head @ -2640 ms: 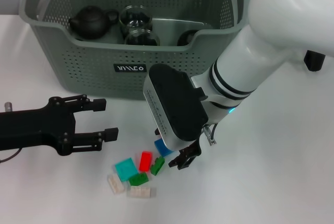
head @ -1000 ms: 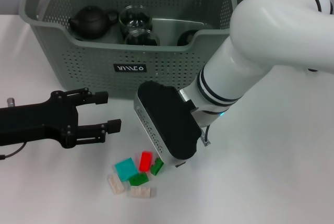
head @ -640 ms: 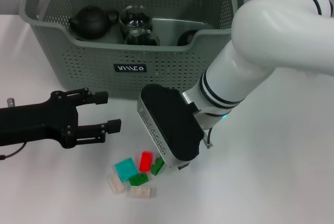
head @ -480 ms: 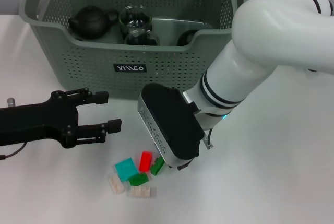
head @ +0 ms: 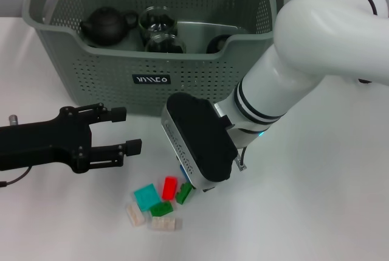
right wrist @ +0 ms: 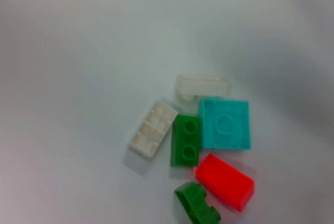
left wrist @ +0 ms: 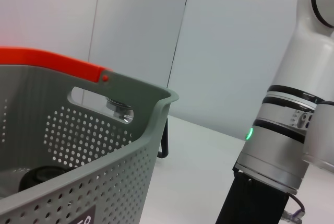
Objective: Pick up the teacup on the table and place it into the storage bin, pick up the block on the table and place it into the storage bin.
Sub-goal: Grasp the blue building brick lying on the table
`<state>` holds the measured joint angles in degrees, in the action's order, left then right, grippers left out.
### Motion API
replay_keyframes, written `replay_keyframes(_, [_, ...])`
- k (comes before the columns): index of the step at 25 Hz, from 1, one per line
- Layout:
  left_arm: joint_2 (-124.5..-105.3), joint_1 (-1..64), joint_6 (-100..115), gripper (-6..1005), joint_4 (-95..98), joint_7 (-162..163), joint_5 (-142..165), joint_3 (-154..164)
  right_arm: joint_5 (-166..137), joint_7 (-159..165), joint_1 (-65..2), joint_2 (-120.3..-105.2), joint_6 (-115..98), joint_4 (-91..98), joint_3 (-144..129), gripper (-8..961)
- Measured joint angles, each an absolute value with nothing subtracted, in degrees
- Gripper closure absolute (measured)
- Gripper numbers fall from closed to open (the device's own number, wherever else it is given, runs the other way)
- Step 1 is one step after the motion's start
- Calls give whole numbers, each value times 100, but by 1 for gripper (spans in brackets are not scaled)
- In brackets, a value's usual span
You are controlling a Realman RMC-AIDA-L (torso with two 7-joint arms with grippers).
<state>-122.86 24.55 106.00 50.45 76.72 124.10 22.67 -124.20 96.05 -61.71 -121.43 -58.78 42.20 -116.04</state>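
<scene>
The grey-green storage bin stands at the back, and its rim with an orange clip takes up the left half of the left wrist view. Two glass teacups stand inside it. Loose blocks lie in front: teal, red, dark green, green and two white ones. The right wrist view looks down on the same pile, with the red block and the teal block. My right arm's black wrist housing hangs over the pile's far edge and hides its fingers; a sliver of blue shows under it. My left gripper stands open to the left of the pile.
A black teapot and another dark vessel also sit in the bin. My right arm's white links cross over the bin's right corner and show in the left wrist view as well. White table stretches to the right.
The right wrist came down over the blue block and covered its own fingers, then shifted slightly up and toward the bin. The left gripper edged right early on and has since held still.
</scene>
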Motion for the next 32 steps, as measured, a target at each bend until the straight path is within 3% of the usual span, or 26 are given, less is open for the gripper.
replay_keyframes(32, [-12267,2472,10600,218,5073,7758,12401,2267,-11985,9327,-6217,-12112,-5627,3713,-11442,313])
